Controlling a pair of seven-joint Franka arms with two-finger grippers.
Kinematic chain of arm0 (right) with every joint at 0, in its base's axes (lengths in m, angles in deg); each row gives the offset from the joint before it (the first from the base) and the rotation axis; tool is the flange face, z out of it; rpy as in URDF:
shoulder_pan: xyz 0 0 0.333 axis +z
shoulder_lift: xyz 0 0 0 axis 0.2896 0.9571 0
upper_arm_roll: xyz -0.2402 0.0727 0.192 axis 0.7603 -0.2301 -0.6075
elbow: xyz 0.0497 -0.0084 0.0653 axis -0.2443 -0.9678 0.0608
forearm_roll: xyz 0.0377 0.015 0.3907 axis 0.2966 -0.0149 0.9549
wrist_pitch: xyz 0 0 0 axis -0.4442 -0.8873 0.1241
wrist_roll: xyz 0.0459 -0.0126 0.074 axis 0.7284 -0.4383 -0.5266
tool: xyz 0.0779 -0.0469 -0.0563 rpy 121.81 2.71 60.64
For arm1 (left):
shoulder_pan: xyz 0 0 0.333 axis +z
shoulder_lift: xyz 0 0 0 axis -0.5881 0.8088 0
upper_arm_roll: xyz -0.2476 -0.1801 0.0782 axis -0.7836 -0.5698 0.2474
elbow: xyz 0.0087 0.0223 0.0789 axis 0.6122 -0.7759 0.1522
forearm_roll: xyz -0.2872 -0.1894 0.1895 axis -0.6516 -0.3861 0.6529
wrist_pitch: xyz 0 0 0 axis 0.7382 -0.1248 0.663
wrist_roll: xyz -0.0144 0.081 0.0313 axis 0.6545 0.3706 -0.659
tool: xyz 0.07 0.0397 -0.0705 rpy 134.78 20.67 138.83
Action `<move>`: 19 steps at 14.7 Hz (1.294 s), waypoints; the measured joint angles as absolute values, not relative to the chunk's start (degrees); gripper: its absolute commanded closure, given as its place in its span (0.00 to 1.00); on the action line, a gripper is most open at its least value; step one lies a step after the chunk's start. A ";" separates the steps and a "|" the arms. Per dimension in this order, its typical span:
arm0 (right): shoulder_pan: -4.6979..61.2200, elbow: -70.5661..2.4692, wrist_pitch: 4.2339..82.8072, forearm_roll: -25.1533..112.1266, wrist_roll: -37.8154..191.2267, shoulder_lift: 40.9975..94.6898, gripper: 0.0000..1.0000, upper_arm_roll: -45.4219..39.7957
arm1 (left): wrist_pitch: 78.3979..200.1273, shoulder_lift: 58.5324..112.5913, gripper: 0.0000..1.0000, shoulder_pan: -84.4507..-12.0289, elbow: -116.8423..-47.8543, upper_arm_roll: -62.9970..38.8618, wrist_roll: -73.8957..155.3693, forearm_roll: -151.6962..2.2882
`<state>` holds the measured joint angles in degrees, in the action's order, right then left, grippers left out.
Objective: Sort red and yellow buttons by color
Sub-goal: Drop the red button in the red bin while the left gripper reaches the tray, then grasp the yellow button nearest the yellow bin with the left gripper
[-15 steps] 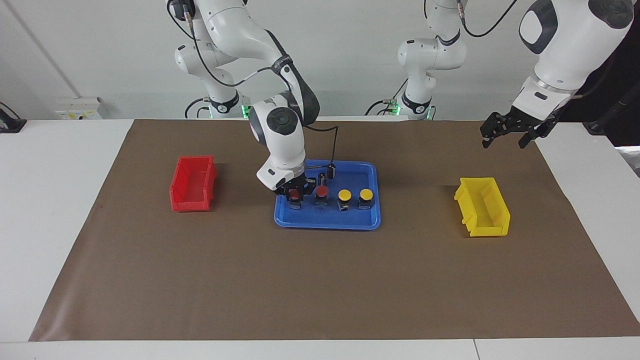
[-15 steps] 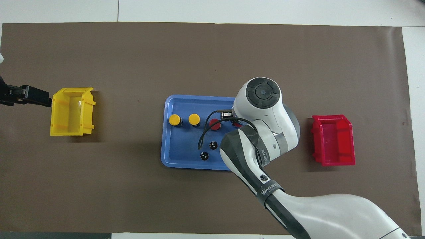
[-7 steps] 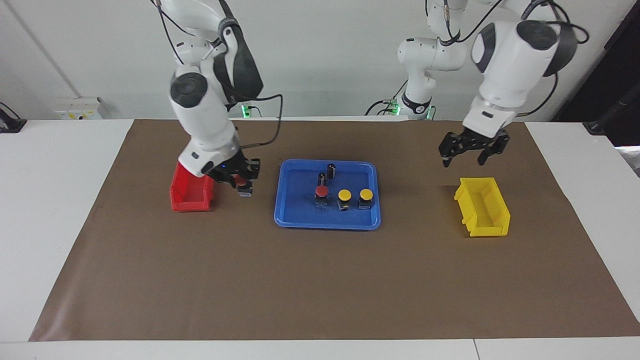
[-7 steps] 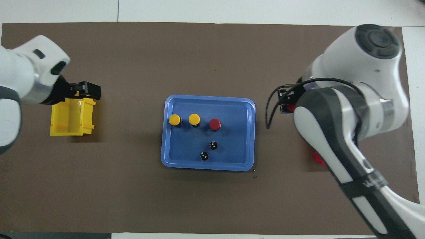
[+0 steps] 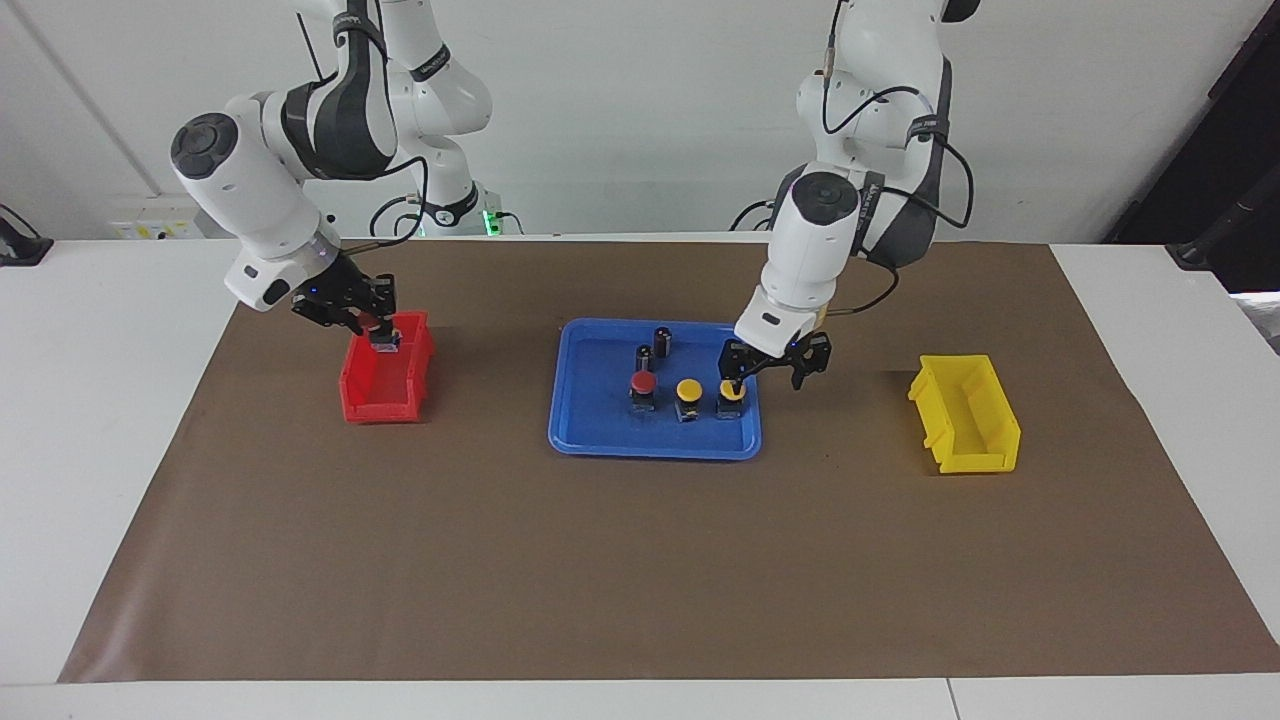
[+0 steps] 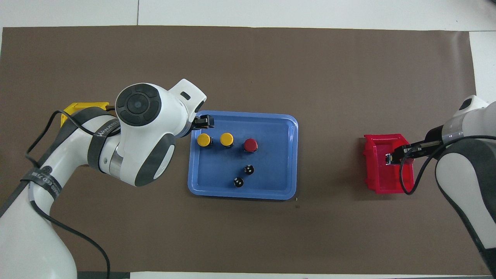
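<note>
— Four buttons in all, and we count three of them in the blue tray (image 5: 600, 440): one red button (image 5: 643, 386) toward the right arm's end, then two yellow ones in the same row, the middle yellow button (image 5: 688, 391) and the end yellow button (image 5: 732, 392).

— And the fourth? We see our right gripper (image 5: 372, 328) closed on the other red button (image 5: 378, 331), holding it over the red bin (image 5: 385, 405), which sits toward the right arm's end of the table.

— So we judge the step in hand to be the drop of the first red one. Next, that gripper needs to open so the button falls inside the walls rather than onto the rim.

— Meanwhile our left gripper (image 5: 768, 366) hangs just above the end yellow button, fingers spread wide. We judge it needs to come straight down around the cap and close, then carry it to the yellow bin (image 5: 965, 415) at the left arm's end.

— Should we mind the two dark cylinders (image 5: 653, 348)?

— They stand in the tray nearer to the robots than the row of buttons; we leave them alone.

— What about the surface?

— We work on a brown mat (image 5: 640, 570) that covers most of a white table (image 5: 90, 420), flat and bare around the tray and bins. A plain pale wall (image 5: 640, 120) rises at the robots' end, with cables trailing at the arm bases.
</note>
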<state>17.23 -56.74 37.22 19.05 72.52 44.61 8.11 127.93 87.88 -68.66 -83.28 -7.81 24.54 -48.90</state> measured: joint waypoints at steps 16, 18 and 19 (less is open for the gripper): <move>16.46 -70.76 51.09 15.54 72.36 43.25 0.78 7.80 | 127.28 88.88 0.98 -71.02 -84.91 -7.80 23.27 -53.48; 16.46 -72.12 52.86 15.53 72.28 43.24 0.74 7.80 | 121.17 88.16 0.98 -70.89 -81.89 -7.37 23.23 -53.85; 16.46 -72.86 53.78 15.53 72.22 43.24 0.67 7.80 | 117.14 87.44 0.98 -70.45 -79.61 -6.88 23.23 -53.86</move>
